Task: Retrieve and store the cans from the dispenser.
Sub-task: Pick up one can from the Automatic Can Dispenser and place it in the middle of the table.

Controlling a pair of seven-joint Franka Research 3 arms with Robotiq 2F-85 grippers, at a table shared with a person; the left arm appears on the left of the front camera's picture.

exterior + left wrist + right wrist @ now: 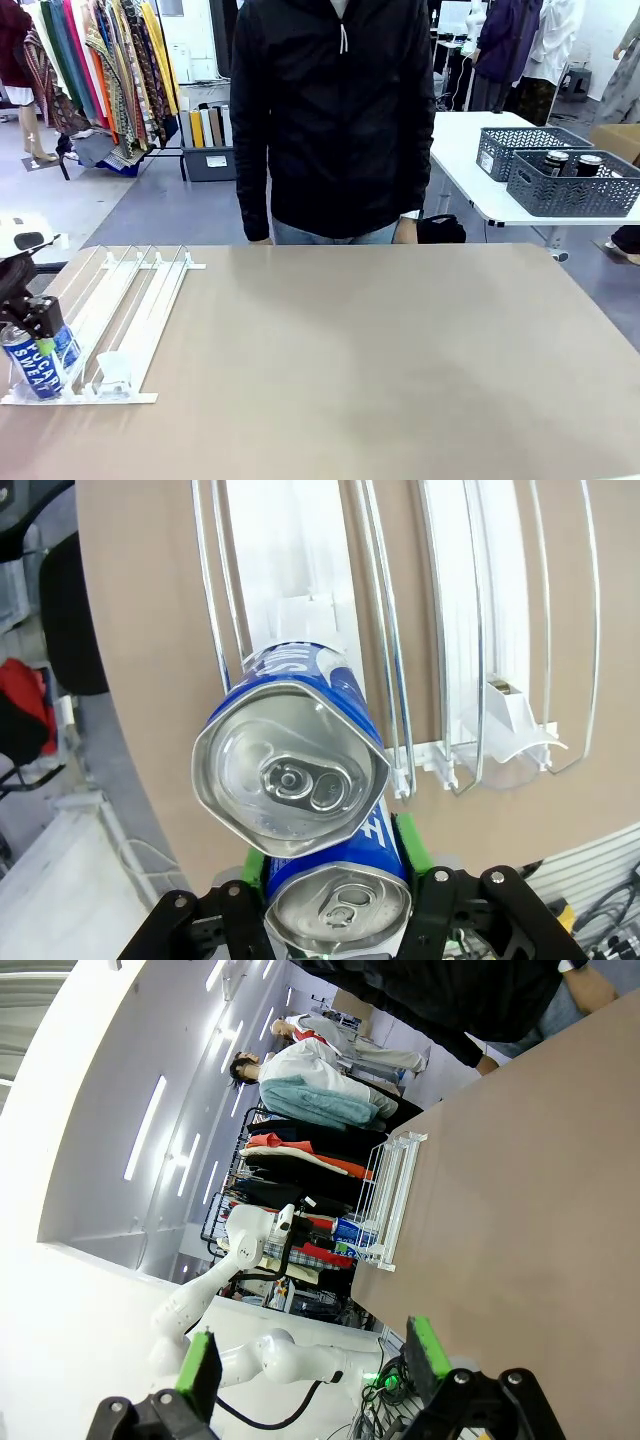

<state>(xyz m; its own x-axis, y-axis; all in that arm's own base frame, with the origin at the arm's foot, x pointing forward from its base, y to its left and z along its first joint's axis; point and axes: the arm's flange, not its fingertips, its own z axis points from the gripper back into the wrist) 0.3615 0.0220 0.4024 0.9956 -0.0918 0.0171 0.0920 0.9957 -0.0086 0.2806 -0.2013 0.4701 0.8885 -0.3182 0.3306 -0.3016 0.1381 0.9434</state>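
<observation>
The white dispenser point(130, 310) lies at the table's left end, its low end towards me. Two blue Pocari Sweat cans stand in its leftmost lane. My left gripper point(35, 318) is shut on the front can point(30, 368), at the low end. In the left wrist view the green pads point(410, 845) press both sides of that front can point(340, 910), and the second can point(290, 770) leans against it from behind, between the dispenser rails point(460, 630). My right gripper point(312, 1360) hangs open above the table with nothing between its fingers.
A person in a black jacket point(335, 120) stands at the table's far edge. Dark grey mesh baskets point(570, 185) with jars sit on a white table at the back right. The tan tabletop point(380, 350) stretches right of the dispenser.
</observation>
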